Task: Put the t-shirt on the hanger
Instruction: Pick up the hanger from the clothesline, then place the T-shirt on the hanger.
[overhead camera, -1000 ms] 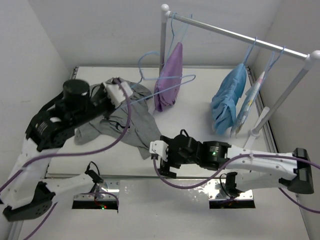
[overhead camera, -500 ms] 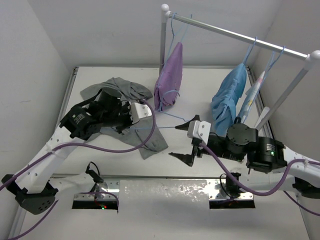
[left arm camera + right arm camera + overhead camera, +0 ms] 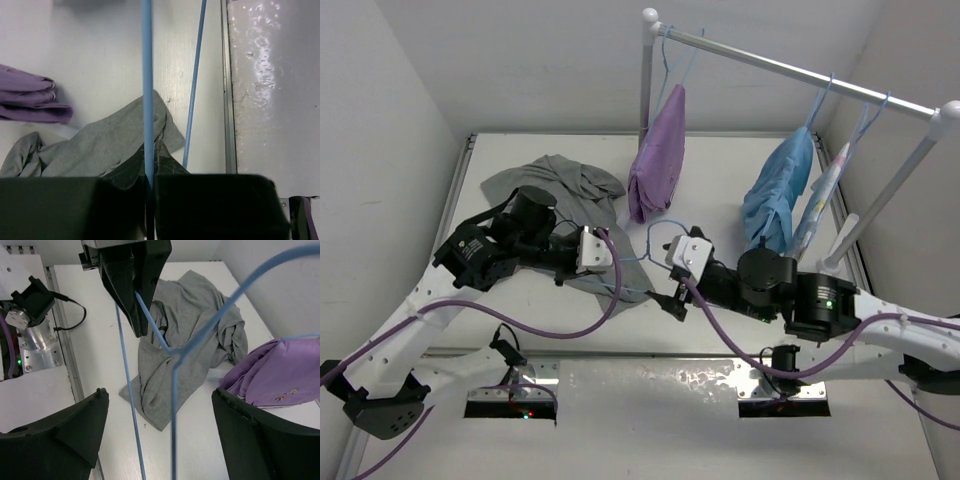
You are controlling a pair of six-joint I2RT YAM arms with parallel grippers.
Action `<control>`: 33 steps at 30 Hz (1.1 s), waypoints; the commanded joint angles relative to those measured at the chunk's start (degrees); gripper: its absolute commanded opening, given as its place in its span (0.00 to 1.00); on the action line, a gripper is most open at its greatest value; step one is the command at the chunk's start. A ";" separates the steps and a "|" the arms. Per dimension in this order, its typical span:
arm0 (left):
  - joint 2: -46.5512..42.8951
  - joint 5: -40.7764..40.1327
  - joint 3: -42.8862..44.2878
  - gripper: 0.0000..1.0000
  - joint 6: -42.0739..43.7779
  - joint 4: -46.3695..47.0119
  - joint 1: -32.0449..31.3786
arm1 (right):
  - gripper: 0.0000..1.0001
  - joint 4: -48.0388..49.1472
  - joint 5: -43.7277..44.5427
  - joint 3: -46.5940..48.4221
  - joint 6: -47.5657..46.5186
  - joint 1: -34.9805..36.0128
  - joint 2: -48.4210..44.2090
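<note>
Closing on each other over the tabletop [image 3: 730, 165], both arms have shifted a good deal in the last second. The left arm [image 3: 470, 250], which was bunched against the nine o'clock side on top of the cloth, now reaches toward the centre. The right arm [image 3: 820, 300], which lay stretched along the six o'clock edge, has risen to face it. That leaves the t-shirt [image 3: 555, 178] still partly covered. It lies crumpled at about ten o'clock, one tail trailing toward the centre, resting on the tabletop and held by nothing. The hanger [image 3: 173, 405] has travelled most (a second ago it was out toward twelve o'clock beside the purple garment [image 3: 655, 160]). It now hangs in the air between the arms, over the shirt's trailing tail, and is not threaded into any opening of it. The left pincer [image 3: 594, 250] is clamped on one of its wires, which the left wrist view shows running straight out from between the pressed-together fingers. The right pincer [image 3: 670, 293] is spread wide, its fingers well apart on either side of the frame's corner, and no wire seems to touch them. My reading is that the hanger has been brought to the shirt, so the task has got past fetching but not to dressing. A neck or hem opening has yet to be lifted, likely by the left pincer once the right has taken the hanger.
</note>
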 commanded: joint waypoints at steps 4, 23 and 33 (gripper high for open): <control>-2.65 10.53 0.44 0.00 3.94 0.91 0.45 | 0.65 6.16 -4.54 -1.36 2.42 -0.90 2.65; -3.18 -6.19 -6.50 0.78 -7.51 13.01 0.09 | 0.00 14.43 -0.17 -12.79 5.23 -0.99 4.84; 3.50 -24.00 5.89 0.94 -22.24 14.27 7.11 | 0.00 17.07 11.35 -16.66 7.78 -1.60 9.07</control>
